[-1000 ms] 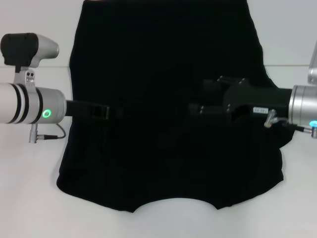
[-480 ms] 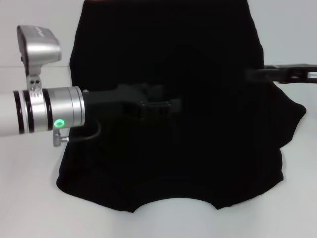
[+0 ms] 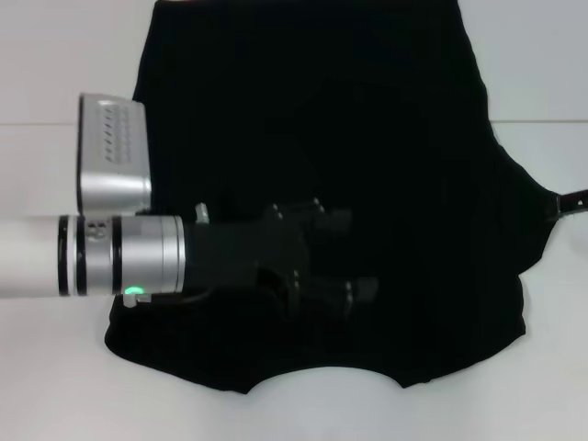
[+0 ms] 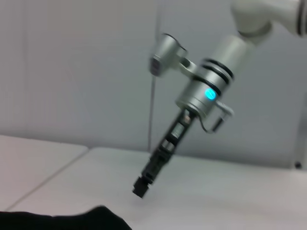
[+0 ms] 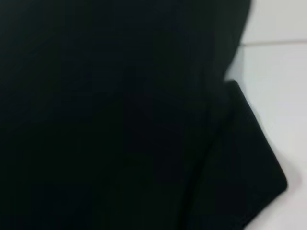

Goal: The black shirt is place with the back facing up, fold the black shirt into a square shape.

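Note:
The black shirt (image 3: 367, 119) lies spread flat on the white table (image 3: 55, 386), with its curved neckline at the near edge and its far end lying at the top edge of the head view. My left gripper (image 3: 358, 292) reaches in from the left and hovers over the shirt's near middle, black against black. My right gripper (image 3: 571, 201) is off the shirt at the right edge, beside the right sleeve. The left wrist view shows the right gripper (image 4: 140, 187) hanging above the table, with a bit of the shirt (image 4: 67, 221) below. The right wrist view shows the shirt (image 5: 105, 115) and a sleeve.
White table shows on both sides of the shirt and along the near edge. A table seam (image 3: 64, 125) runs across at the back. A grey wall (image 4: 72, 72) stands behind the table.
My left arm has swung right and nearer, over the shirt's near middle. My right arm has pulled back off the shirt to the right edge.

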Action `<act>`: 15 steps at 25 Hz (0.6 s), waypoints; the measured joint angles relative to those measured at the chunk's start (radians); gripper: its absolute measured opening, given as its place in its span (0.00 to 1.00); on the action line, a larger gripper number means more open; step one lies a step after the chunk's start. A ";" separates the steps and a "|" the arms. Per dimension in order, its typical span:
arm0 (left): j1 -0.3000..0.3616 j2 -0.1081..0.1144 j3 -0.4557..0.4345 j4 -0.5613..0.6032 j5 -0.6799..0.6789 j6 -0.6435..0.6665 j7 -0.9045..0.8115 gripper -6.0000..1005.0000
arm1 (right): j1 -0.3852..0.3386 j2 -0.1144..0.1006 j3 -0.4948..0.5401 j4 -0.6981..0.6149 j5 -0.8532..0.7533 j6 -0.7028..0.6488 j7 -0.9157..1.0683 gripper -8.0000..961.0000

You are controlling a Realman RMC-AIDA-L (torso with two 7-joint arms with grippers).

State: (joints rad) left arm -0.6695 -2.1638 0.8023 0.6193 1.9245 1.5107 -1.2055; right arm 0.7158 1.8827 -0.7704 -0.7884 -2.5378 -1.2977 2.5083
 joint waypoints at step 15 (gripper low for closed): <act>0.007 -0.001 0.044 -0.001 0.033 -0.004 0.039 0.94 | 0.045 0.010 -0.014 0.132 -0.062 0.126 0.068 0.93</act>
State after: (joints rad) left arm -0.6629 -2.1645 0.8465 0.6186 1.9571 1.5069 -1.1662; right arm 0.7608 1.8929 -0.7841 -0.6566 -2.6001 -1.1714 2.5764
